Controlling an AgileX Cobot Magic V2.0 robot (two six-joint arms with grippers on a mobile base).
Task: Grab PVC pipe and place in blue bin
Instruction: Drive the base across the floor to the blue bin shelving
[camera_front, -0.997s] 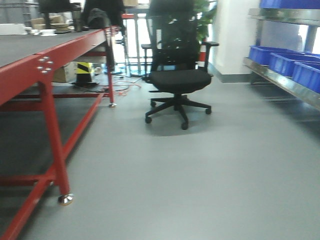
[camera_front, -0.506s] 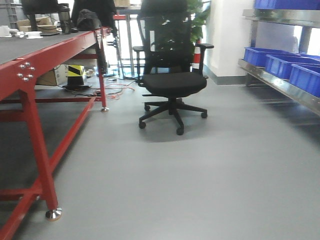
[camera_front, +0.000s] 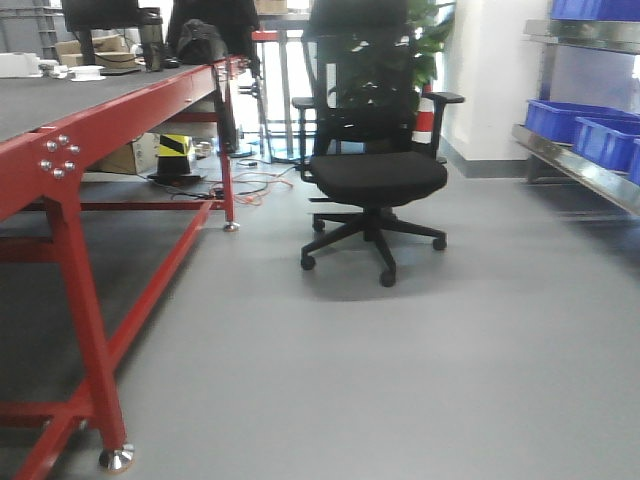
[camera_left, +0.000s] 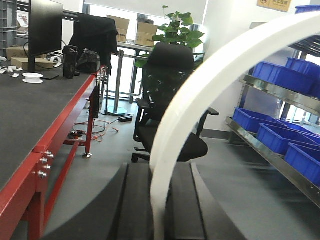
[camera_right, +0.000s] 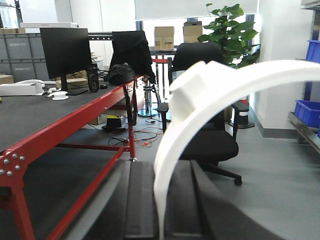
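PVC pipe (camera_left: 170, 120) in left end effector (camera_left: 159, 170)

Grey smooth floor (camera_front: 400, 380), evenly lit. Red-framed workbench (camera_front: 130, 110) with dark top at 9 to 10 o'clock. Black office chair (camera_front: 375, 175) at 12 o'clock, potted plant (camera_right: 230, 25) behind it. White wall (camera_front: 490, 70) at 1 o'clock. Steel shelf (camera_front: 580, 165) at 2 o'clock. Bright window (camera_right: 150, 27) far back. Loose cables (camera_front: 255, 185) on floor by bench leg.
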